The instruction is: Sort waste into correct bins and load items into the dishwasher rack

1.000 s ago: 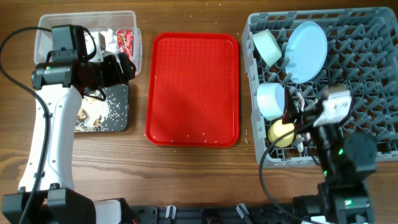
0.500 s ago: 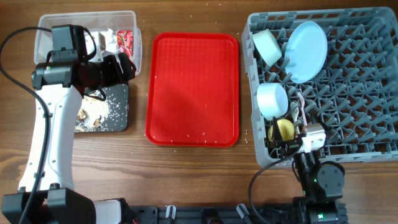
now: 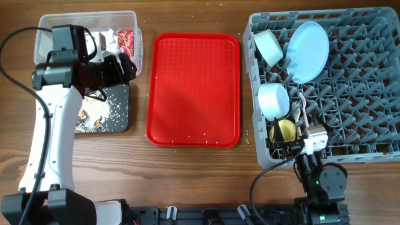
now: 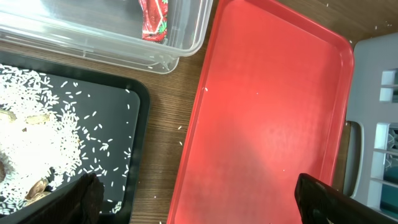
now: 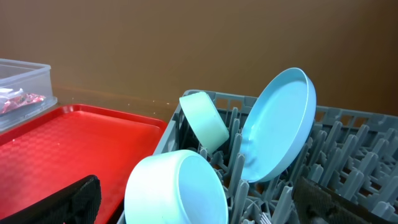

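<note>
- So, overhead: plate, blue bowl, green bowl and yellow cup in the rack, wrapper in the clear tub.
- Left wrist: left end effector spread apart, rice on black tray.
- Right wrist: right end effector spread apart too.

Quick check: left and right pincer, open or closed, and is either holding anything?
Left pincer: open, holding nothing.
Right pincer: open, holding nothing.
</note>
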You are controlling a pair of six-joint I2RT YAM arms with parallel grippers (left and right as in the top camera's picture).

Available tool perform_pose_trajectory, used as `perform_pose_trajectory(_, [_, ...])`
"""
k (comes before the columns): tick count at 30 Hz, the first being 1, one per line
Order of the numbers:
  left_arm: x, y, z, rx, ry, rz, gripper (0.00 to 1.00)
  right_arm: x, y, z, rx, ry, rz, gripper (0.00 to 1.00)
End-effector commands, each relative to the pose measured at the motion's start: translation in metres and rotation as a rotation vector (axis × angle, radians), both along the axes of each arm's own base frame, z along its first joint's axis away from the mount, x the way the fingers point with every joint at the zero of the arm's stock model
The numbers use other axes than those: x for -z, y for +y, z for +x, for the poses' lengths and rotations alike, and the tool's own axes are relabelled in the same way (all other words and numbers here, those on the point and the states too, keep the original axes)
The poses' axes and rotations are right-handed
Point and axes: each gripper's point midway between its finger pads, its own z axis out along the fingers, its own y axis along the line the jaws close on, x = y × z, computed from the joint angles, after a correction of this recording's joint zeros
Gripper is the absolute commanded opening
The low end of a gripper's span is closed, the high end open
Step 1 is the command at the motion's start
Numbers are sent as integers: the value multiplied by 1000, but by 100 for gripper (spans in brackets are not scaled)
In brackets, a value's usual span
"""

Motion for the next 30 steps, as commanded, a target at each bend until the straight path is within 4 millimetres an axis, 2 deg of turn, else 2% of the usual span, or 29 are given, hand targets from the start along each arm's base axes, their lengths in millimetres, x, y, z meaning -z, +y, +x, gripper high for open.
perform_pose_trajectory(1, [-6,2,3,1,-20,6,100,-3,2,-1,-12,-14,-4,100])
perform_pose_trajectory(6, [-7,2,3,1,-21,6,100,-2,2,-1,-11,-10,-4,100])
perform_pose_trajectory(10, [-31,3,2,-3,-104,20,100,-2,2,-1,-11,-10,-4,100])
perform_pose_trajectory(12, [-50,-3,4,12,-203,27,100,-2,2,-1,-11,-10,-4,100])
perform_pose_trajectory(15, [-81,-18,11,48,-454,41,100,-2,2,-1,-11,-10,-4,100])
perform_pose_trajectory(18, [-90,-24,3,28,-661,11,100,-2,2,-1,-12,-10,-5,100])
perform_pose_trajectory(20, [-84,-21,-10,-39,-753,-40,100,-2,2,-1,-12,-10,-5,100])
perform_pose_trajectory(22, [-67,-19,-31,-69,-825,-56,100,-2,2,-1,-11,-10,-4,100])
perform_pose_trajectory(27, [-20,-9,-75,-118,-880,-22,100,-2,2,-1,-11,-10,-4,100])
perform_pose_trajectory(30, [-6,-7,-95,-131,-925,-15,100,-2,2,-1,-11,-10,-5,100])
